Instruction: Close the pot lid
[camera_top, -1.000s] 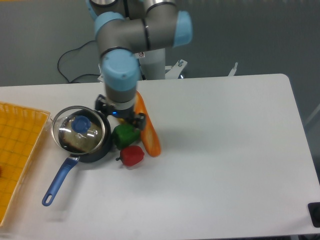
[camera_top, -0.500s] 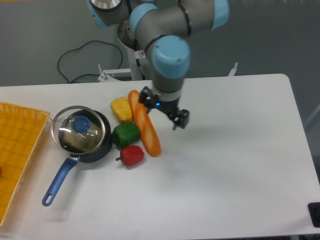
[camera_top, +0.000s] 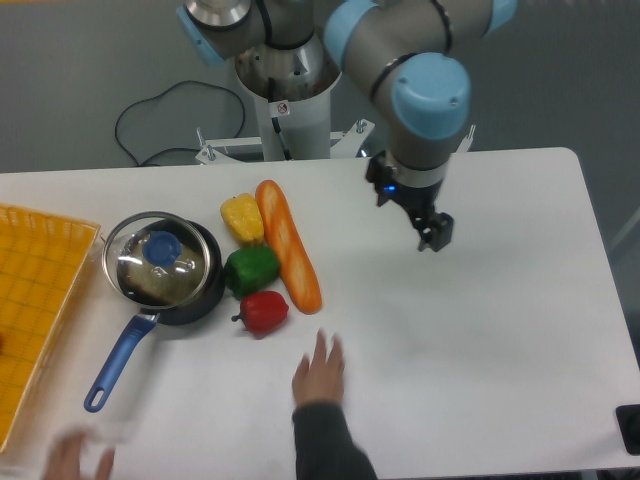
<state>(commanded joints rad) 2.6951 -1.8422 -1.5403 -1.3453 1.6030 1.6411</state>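
Bench (camera_top: 480, 330): white top, fills most of view.

Arm (camera_top: 400, 50): grey w/ blue joint caps, base at 12 o'clock, reaching toward 2 o'clock of bench centre.

Tray (camera_top: 40, 290): orange-yellow, gridded, at 9 o'clock edge, partly cut off by frame.

Pot (camera_top: 195, 295): dark, shallow, on bench at approx. 9 o'clock, just beside tray; long blue handle (camera_top: 115, 365) pointed toward 7 o'clock.

Lid (camera_top: 160, 262): clear glass, metal rim, blue knob at centre; seated on pot, slightly offset toward 10 o'clock so pot's dark rim is seen at 4 o'clock side.

Bread loaf (camera_top: 288, 246): long, orange, lying diagonally at 3 o'clock of pot.

Person's hand (camera_top: 320, 372): w/ dark sleeve, laid on bench at 6 o'clock. Second hand (camera_top: 75, 458): blurred, at 7 o'clock corner.

Tool (camera_top: 432, 235): dark, above bench at 2 o'clock, well apart from pot and lid; nothing is held; jaw width cannot be told at this res.

Green pepper (camera_top: 251, 269): touching pot's 3 o'clock side and loaf.

Yellow pepper (camera_top: 241, 217): at 12 o'clock of green one, beside loaf.

Red pepper (camera_top: 264, 311): at 6 o'clock of green one.
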